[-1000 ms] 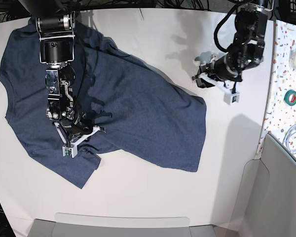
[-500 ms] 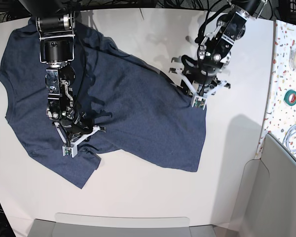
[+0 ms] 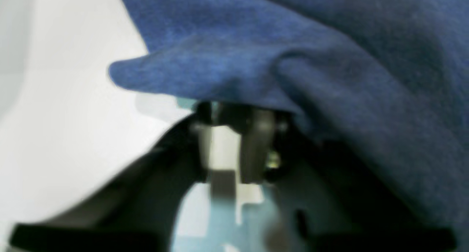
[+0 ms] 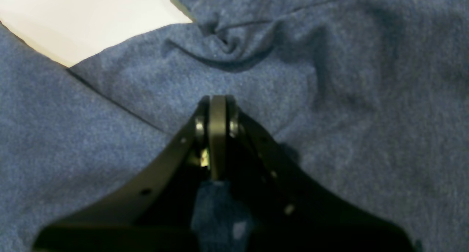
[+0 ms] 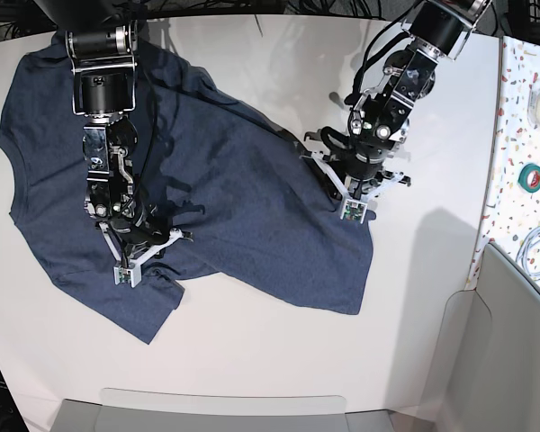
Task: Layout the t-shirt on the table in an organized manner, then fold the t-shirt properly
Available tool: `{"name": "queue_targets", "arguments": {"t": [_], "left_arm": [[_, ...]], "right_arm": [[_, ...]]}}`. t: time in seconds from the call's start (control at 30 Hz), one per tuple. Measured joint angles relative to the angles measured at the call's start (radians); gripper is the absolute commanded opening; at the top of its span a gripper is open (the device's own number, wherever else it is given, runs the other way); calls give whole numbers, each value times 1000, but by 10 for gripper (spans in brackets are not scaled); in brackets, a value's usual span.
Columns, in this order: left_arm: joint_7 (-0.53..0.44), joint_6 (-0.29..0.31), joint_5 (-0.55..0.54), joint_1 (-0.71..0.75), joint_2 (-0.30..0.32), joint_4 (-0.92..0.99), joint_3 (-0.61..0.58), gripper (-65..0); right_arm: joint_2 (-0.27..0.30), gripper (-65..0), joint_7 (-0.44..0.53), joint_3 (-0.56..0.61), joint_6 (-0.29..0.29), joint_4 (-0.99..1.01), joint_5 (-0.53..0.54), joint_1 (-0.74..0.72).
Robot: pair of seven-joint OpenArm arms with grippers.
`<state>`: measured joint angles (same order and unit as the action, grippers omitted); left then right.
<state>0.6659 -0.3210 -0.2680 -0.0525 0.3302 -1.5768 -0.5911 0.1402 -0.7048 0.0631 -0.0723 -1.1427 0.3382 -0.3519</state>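
The white table (image 5: 279, 369) is being covered at its left and middle by the spread navy t-shirt (image 5: 234, 207). Its right edge is being pinched by the left gripper (image 5: 353, 205); the right gripper (image 5: 130, 265), jaws together, is being pressed onto the cloth.

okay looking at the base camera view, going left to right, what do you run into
t-shirt → right gripper pressed on it → left gripper at the shirt's far edge → bare table → speckled surface with tape roll

A raised fold of the t-shirt (image 3: 329, 61) drapes over the left hand (image 3: 234, 116).
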Motion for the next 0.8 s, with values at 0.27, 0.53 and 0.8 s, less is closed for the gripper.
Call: {"name": "queue_targets", "arguments": {"t": [0.27,0.53,0.8], "left_arm": [[-16,-8,-5,38,17,-87,-2,-650],[-20,-2,-4,56,43,-149,-3,-650],[-20,-4,-4,72,48,-272,0,-650]], "right_arm": [[0,-650,2,0,0,0,0,0],[0,-650,3,0,0,2,0,0],[0,-650,2,0,0,2,0,0]]}}
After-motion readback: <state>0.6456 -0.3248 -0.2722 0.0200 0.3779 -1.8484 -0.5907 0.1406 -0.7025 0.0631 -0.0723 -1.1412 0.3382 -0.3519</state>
